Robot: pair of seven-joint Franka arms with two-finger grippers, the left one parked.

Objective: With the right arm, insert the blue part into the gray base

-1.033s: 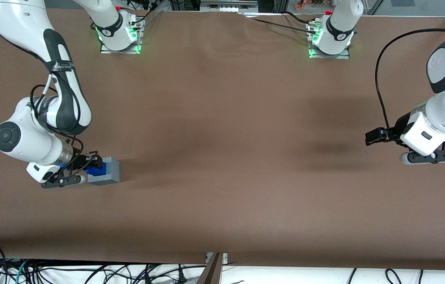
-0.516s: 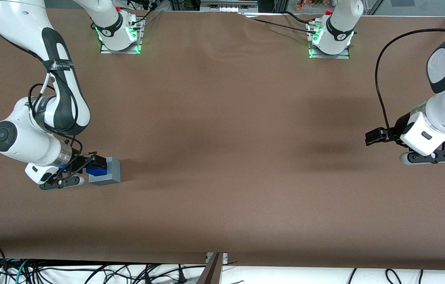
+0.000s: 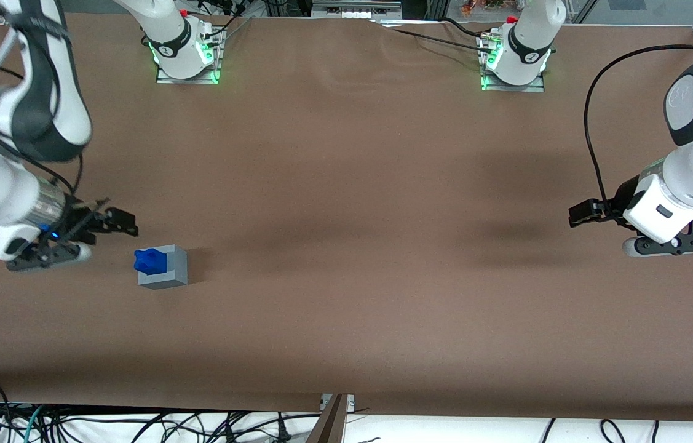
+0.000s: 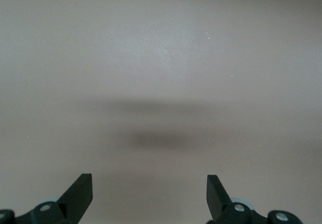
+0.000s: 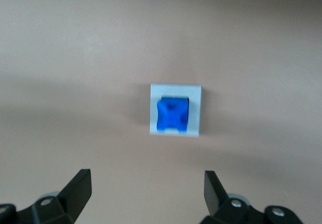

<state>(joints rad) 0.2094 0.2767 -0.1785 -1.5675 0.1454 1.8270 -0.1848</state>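
The blue part [image 3: 150, 261] sits in the socket of the gray base [image 3: 168, 275] on the brown table, its knobbly top standing above the base's top face. In the right wrist view the blue part [image 5: 172, 115] fills the recess of the gray base [image 5: 195, 108]. My right arm's gripper [image 3: 117, 223] is open and empty. It hangs high above the table, almost straight above the base. Its two fingers [image 5: 79, 186] stand wide apart with bare table between them.
Two arm mounts with green lights [image 3: 186, 55] [image 3: 513, 58] stand at the table's edge farthest from the front camera. Cables lie under the near table edge [image 3: 137, 424]. A black cable [image 3: 592, 141] loops above the table at the parked arm's end.
My gripper has let go of the blue part and risen almost straight up above the base. The blue part stays seated in the gray base.
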